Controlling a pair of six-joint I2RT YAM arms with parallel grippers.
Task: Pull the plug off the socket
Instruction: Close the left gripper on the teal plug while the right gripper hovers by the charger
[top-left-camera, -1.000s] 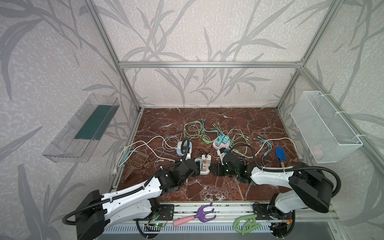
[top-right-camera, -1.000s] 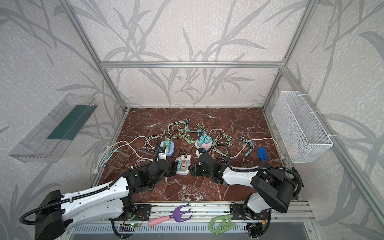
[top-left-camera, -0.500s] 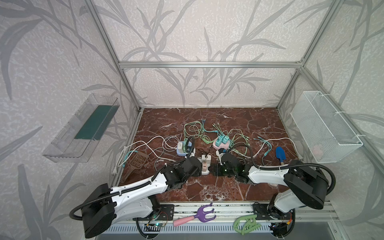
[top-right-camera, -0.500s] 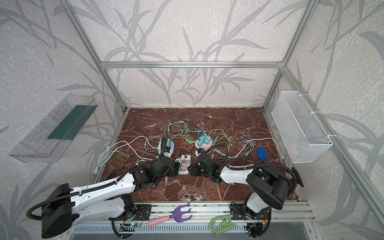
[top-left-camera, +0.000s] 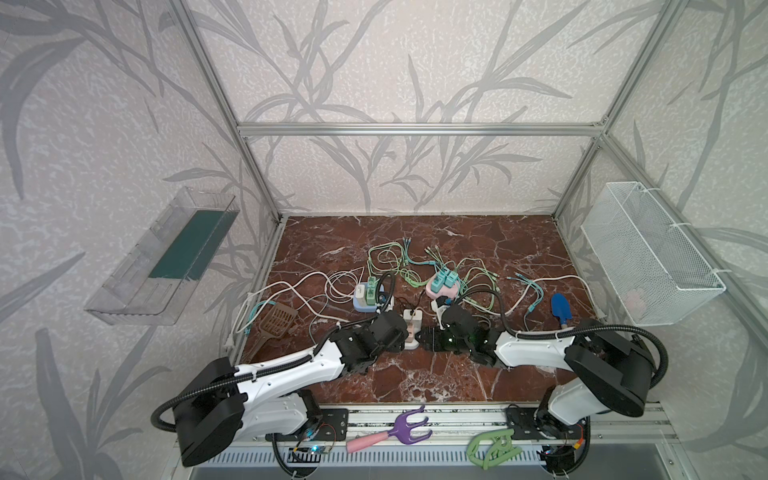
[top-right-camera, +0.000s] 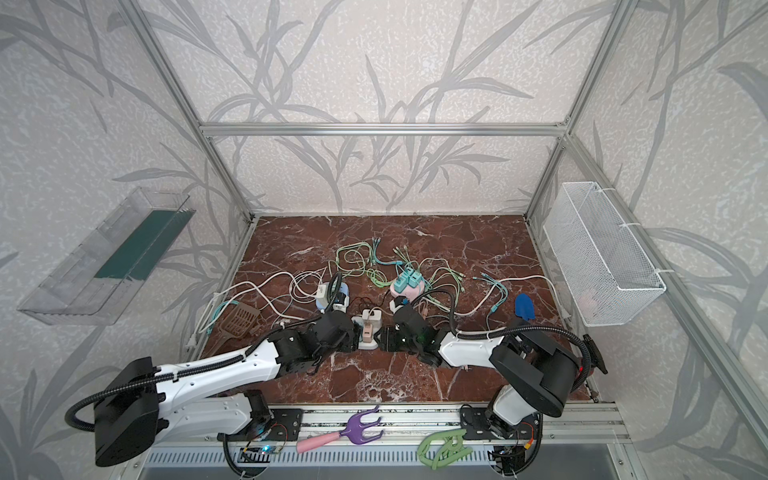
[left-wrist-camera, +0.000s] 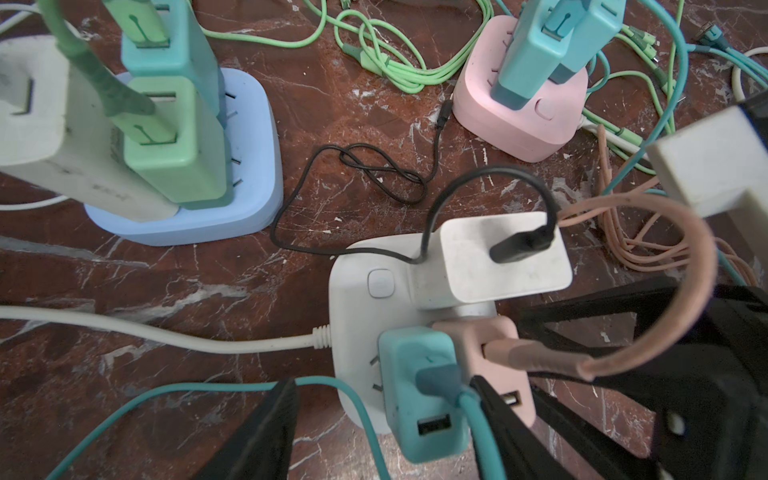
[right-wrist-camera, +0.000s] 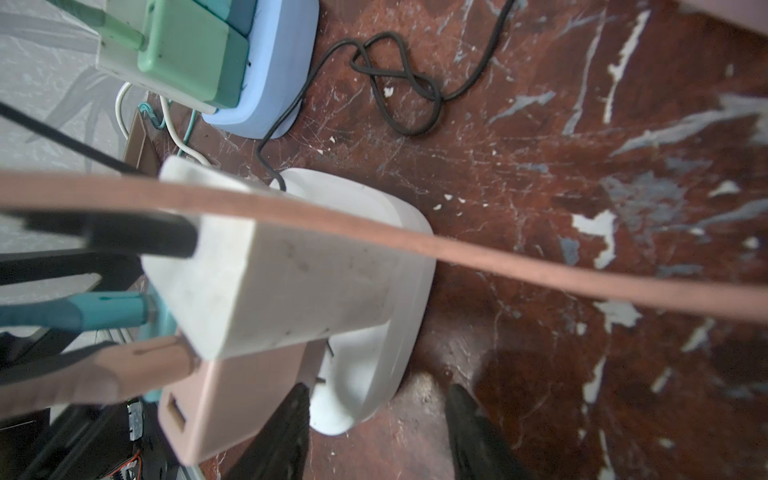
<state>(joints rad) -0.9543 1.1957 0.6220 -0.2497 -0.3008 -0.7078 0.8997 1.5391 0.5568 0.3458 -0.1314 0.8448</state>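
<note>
A white socket (left-wrist-camera: 357, 299) stands on the marble floor mid-front, seen in both top views (top-left-camera: 412, 330) (top-right-camera: 369, 330). It carries a white plug (left-wrist-camera: 498, 257) with a black cable, a pink plug (left-wrist-camera: 496, 338) and a teal plug (left-wrist-camera: 419, 386). My left gripper (left-wrist-camera: 384, 382) is open and straddles the teal plug: one finger (left-wrist-camera: 494, 411) lies against its cable, the other (left-wrist-camera: 270, 424) stands apart. My right gripper (right-wrist-camera: 378, 388) is open at the socket's opposite side, with the base's edge (right-wrist-camera: 365, 390) between its fingers.
A blue socket (left-wrist-camera: 249, 166) with green plugs and a pink socket (left-wrist-camera: 519, 120) with teal plugs stand behind, amid loose cables. A brown scoop (top-left-camera: 276, 322) lies left, a blue scoop (top-left-camera: 560, 307) right. A wire basket (top-left-camera: 648, 257) hangs on the right wall.
My left arm has come down and slightly right at the white socket and its jaws have narrowed around the teal plug. My right gripper has stayed beside the socket.
</note>
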